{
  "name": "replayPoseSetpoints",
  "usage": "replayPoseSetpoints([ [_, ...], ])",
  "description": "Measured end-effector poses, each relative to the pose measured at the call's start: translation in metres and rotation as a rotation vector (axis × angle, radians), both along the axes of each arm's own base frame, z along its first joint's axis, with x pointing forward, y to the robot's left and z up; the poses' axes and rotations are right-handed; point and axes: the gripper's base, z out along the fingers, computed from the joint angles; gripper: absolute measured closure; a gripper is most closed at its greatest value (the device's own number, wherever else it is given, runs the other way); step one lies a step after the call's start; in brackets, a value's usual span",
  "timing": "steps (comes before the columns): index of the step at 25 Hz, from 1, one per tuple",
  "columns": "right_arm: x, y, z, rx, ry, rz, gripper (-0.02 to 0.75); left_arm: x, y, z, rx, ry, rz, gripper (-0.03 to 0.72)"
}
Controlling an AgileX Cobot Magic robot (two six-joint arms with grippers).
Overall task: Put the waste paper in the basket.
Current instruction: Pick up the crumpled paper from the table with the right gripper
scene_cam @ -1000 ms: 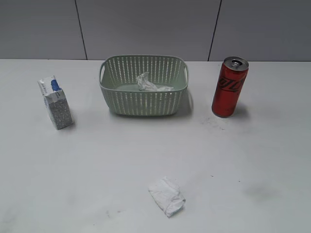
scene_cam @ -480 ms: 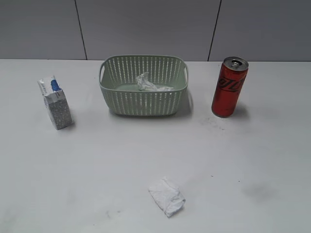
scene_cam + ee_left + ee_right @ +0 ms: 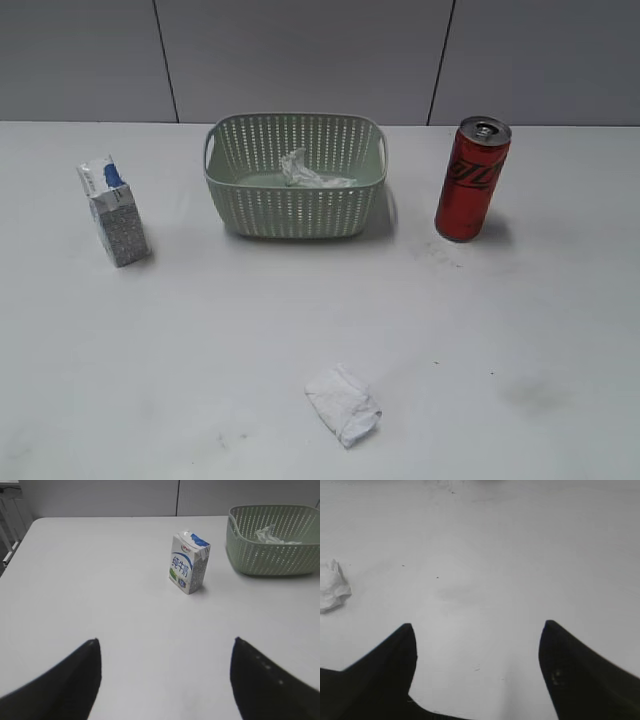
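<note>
You have a white surface (image 3: pixel 200 330) in front of you, and the pale green basket (image 3: pixel 296 212) sits at its far middle. Inside the basket lies crumpled waste paper (image 3: pixel 310 172), white against the slotted far wall; whether it is one wad or more you cannot tell from here. One more paper wad (image 3: pixel 342 403) lies loose on the surface at the near edge, slightly right of centre and well apart from the basket — nothing touches it.

To the left of the basket stands a small white-and-blue carton (image 3: pixel 114 210), upright, with speckled sides. To the right stands a red can (image 3: pixel 472 180), also upright (its top is unopened as far as you can see).

Neither arm shows in the exterior view. In the left wrist view your left gripper (image 3: pixel 165 680) has its jaws spread wide over bare surface, holding nothing, with the carton and basket beyond it. In the right wrist view your right gripper (image 3: pixel 477 667) likewise has its jaws apart and empty — the loose wad lies off to its left, at the frame's edge.
</note>
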Motion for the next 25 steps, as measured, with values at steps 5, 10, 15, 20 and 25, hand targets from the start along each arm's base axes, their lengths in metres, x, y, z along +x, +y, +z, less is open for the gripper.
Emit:
replayPoseSetpoints([
  [5, 0.020, 0.007, -0.003, -0.014, 0.098, 0.058, 0.166, 0.000, 0.000, 0.000, -0.001, 0.000, 0.001, 0.092],
  [10, 0.056, 0.016, -0.002, 0.014, 0.209, 0.096, 0.166, 0.000, 0.001, 0.000, -0.007, 0.003, 0.013, 0.038],
  [15, 0.089, 0.037, -0.009, 0.002, 0.319, 0.187, 0.166, 0.000, 0.001, 0.000, -0.017, 0.006, 0.023, 0.000],
  [20, 0.110, 0.087, -0.026, -0.063, 0.351, 0.350, 0.166, 0.000, 0.001, 0.000, -0.021, 0.006, 0.025, -0.002],
  [25, 0.122, 0.145, -0.046, -0.169, 0.392, 0.483, 0.166, 0.000, 0.001, 0.000, -0.020, 0.006, 0.026, -0.002],
])
